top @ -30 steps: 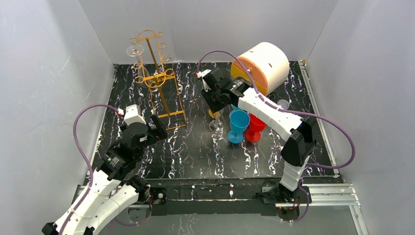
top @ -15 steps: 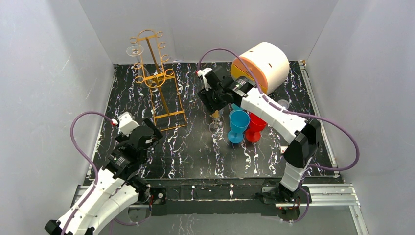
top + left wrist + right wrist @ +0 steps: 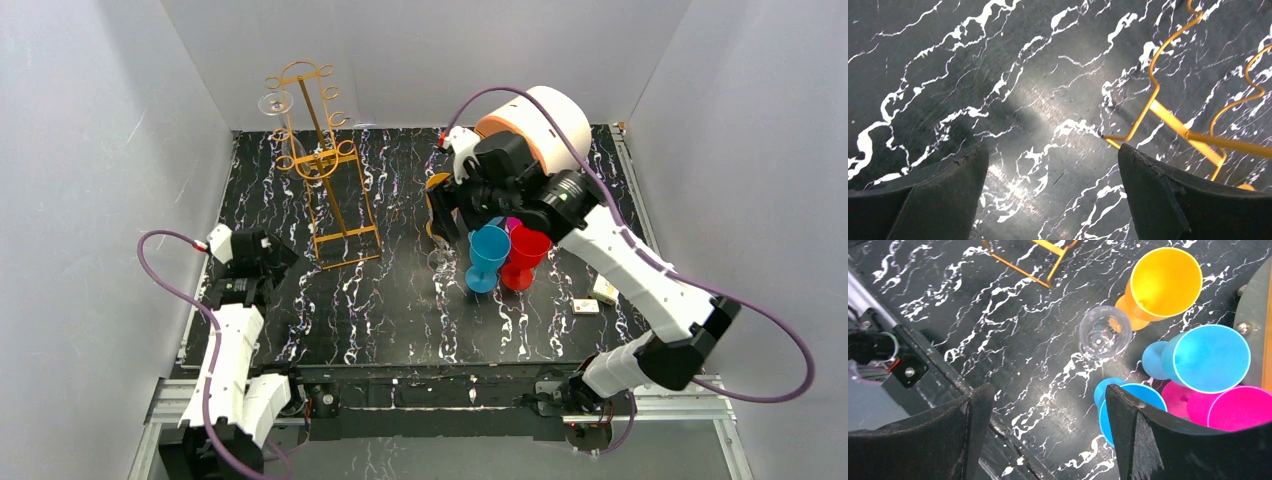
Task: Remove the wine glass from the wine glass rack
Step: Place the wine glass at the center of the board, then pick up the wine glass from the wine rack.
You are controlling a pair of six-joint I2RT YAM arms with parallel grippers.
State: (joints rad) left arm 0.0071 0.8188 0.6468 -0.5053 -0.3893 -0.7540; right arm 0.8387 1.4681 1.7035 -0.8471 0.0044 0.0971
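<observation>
The right arm is retreating, left end effector (image 3: 1053, 200) and right end effector (image 3: 1048, 440) spread wide and empty, leaving the wine glass (image 3: 1104, 332) standing on the surface (image 3: 390, 300), apart from the wine glass rack (image 3: 322, 156).

A blue goblet (image 3: 488, 248) and a red goblet (image 3: 527, 250) are standing side by side on the black marbled table (image 3: 400, 300), with a yellow goblet (image 3: 1165, 282) near them. A white-and-orange drum (image 3: 530, 115) is sitting at the far right. Two small blocks (image 3: 603, 288) are lying near the right edge.
</observation>
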